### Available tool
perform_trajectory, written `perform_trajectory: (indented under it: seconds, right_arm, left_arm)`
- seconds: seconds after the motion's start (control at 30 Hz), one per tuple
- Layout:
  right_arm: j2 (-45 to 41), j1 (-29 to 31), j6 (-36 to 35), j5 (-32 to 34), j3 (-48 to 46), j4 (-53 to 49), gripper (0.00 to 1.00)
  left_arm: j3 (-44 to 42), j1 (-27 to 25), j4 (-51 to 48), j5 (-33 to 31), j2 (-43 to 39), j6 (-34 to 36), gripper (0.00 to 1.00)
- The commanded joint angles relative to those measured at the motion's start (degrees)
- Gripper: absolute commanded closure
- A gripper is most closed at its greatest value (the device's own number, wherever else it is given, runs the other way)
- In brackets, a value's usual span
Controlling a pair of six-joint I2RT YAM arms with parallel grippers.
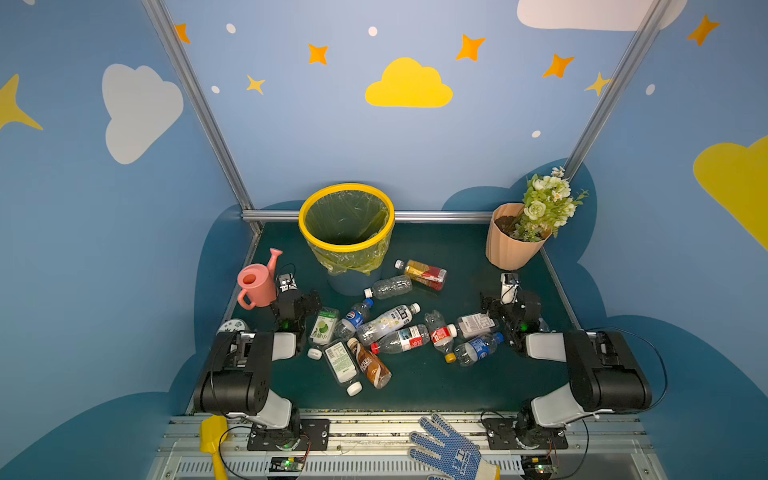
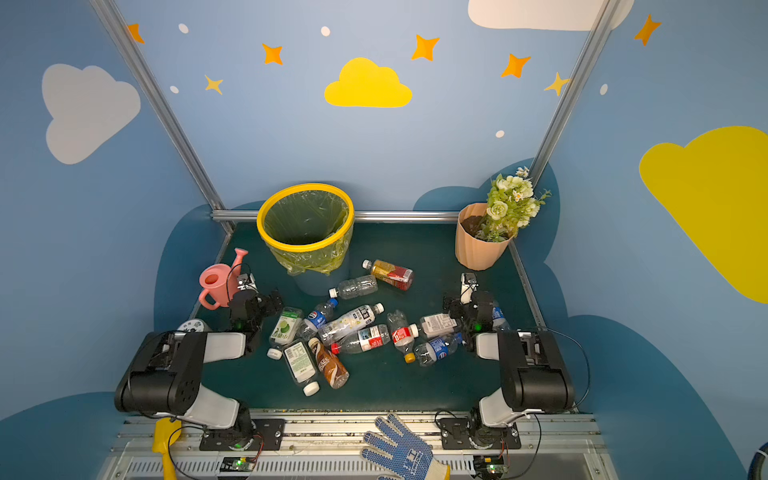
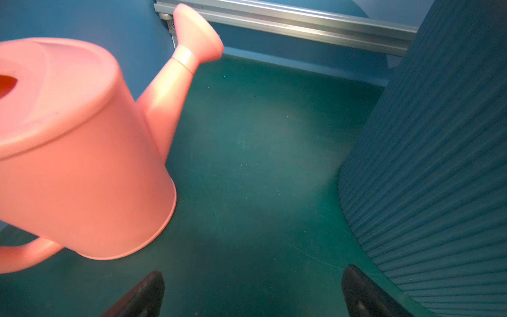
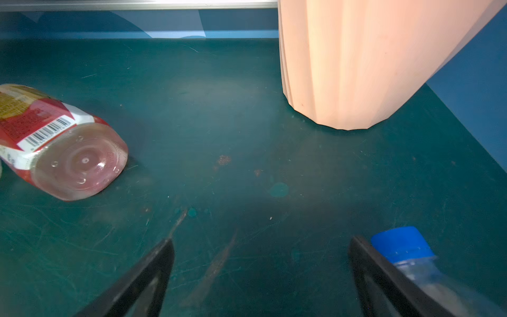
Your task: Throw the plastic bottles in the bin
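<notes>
Plastic bottles (image 1: 388,326) lie scattered on the mat (image 1: 436,386), nearer than the bin (image 1: 347,248); left gripper (image 3: 252,288), left of them beside the bin, stands wide open, empty; right gripper (image 4: 262,260), on their right, wide open, empty, a blue-capped bottle (image 4: 402,244) just outside one finger.

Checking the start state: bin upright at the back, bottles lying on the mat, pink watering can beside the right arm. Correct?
No: the pink watering can stands beside the left arm, as both top views show. The bin is upright at the back and the bottles lie on the mat.
</notes>
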Motion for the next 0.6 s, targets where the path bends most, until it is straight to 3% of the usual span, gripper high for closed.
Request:
perform_trajectory:
  seconds: [0.0,0.57]
  right_arm:
    - [-0.72,-0.11,0.27,-0.39,0.74,0.76,0.03]
    - [-0.56,-1.28,0.89,-2.41,1.03,0.31,0.03]
  left_arm:
    - [0.97,-0.21,-0.71,0.02,-0.59,0.29,0.0]
    - [0.97,-0.21,-0.73,0.01,-0.62,0.29,0.0]
